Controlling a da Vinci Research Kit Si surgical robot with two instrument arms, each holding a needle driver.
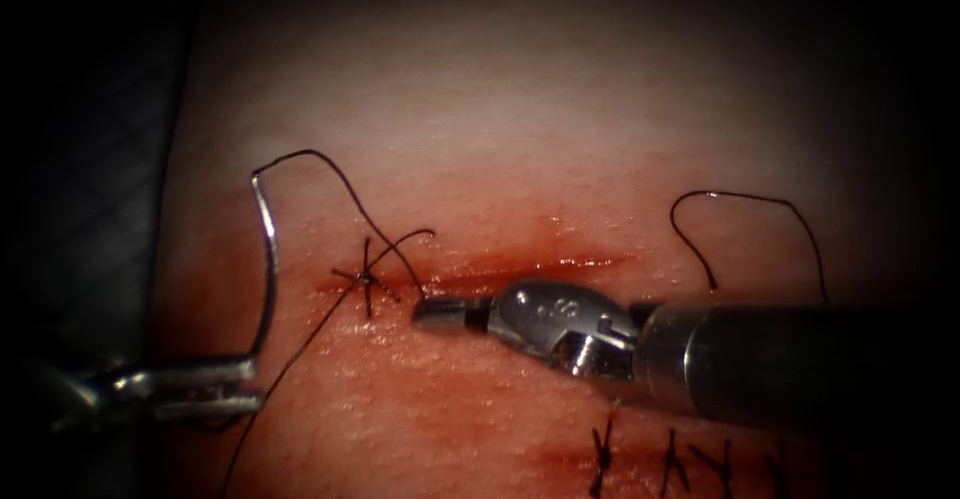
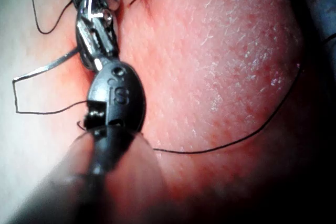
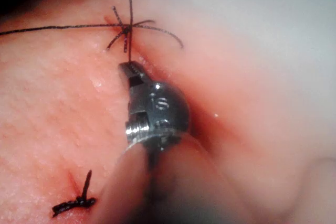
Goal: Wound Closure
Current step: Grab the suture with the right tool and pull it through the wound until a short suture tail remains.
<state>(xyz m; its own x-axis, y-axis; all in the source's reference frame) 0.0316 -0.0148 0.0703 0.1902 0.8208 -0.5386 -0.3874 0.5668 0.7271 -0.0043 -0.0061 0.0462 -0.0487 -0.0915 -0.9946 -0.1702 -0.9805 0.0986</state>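
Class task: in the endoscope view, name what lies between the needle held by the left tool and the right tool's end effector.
Between the needle and the right end effector lie a tied stitch and thread crossing the tissue.

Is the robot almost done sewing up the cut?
Not yet. One knot is tied at the cut's left end, and the rest of the cut lies open with red fluid. The left tool holds the needle near one end, clear of the tissue, left of the cut. The right tool, shut on the thread, rests beside the knot.
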